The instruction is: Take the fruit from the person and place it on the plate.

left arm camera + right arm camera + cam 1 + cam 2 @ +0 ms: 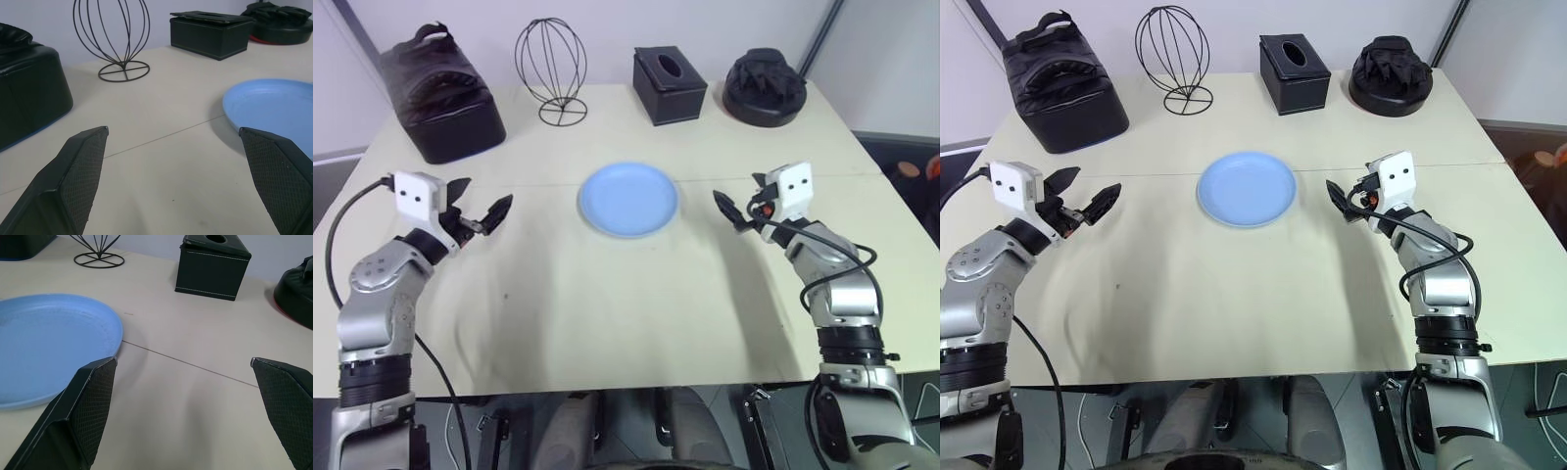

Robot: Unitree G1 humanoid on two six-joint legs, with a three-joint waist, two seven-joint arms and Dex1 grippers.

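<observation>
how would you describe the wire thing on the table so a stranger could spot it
Look along the far edge of the cream table, between the black bag and the black tissue box. The wire stand is an open egg-shaped cage on a ring base, the one see-through object there.

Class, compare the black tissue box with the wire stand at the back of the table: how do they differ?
The tissue box is a solid, closed-sided cube; the wire stand is an open, see-through cage. The box has flat faces and an oval top slot; the stand is egg-shaped on a ring base, and taller. Both are black, upright, beyond the plate.
</observation>
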